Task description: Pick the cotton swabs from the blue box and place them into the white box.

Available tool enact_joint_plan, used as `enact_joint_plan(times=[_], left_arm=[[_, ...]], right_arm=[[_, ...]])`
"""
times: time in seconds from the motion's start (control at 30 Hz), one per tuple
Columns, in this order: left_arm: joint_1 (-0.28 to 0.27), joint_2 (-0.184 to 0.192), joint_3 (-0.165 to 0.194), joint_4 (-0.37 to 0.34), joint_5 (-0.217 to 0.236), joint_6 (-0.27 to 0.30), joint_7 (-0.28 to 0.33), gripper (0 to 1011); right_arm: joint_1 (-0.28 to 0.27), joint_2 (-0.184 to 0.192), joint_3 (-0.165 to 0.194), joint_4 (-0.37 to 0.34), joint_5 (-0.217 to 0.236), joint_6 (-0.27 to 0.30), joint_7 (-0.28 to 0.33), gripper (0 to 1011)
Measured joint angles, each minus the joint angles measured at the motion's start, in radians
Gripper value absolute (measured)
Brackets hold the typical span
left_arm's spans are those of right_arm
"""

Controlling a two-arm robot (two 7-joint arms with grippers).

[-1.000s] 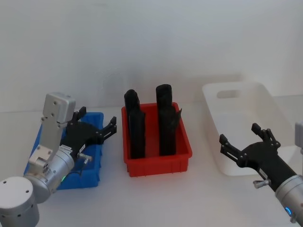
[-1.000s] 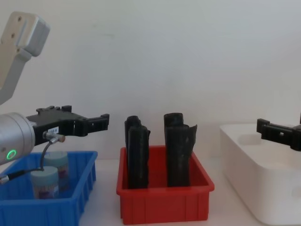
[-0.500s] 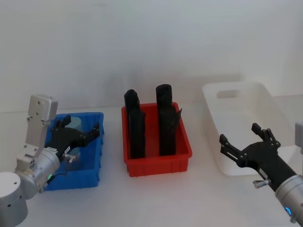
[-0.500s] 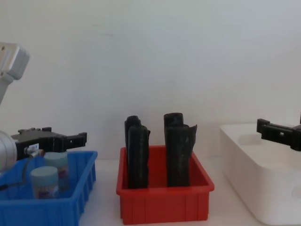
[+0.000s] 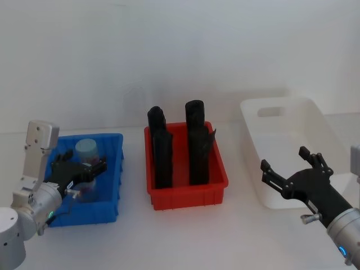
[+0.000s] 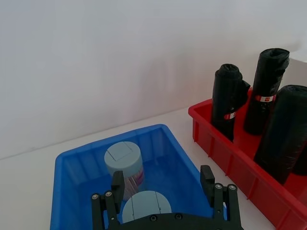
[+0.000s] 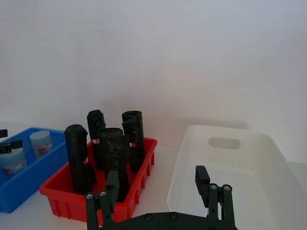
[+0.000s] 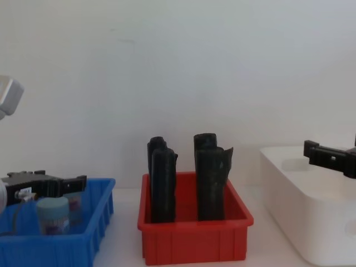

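While right end effector (image 5: 289, 163) hovers | left end effector (image 6: 162, 184), spread, descends over cotton swab (image 6: 144, 207)

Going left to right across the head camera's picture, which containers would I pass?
blue box → red bin → white box. The open left gripper is at the cotton swabs in the blue box; the open right gripper hovers by the white box.

2 cotton swabs (image 5: 87, 150) upright in blue box (image 5: 90, 216); white box (image 5: 292, 140) far R.
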Motion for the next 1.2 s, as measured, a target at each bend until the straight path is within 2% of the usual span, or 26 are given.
enact_joint_plan(times=[1.07,1.2], left_arm=[[-0.03,-0.006,-0.014,0.112,0.014,0.021,-0.04,998],[-0.035,-0.009,-0.014,0.125,0.014,0.016,-0.052,915]], right_arm=[[0.0,0.0,0.0,0.0,0.0,0.0,0.0,1002],[0.0,0.0,0.0,0.0,0.0,0.0,0.0,1002]])
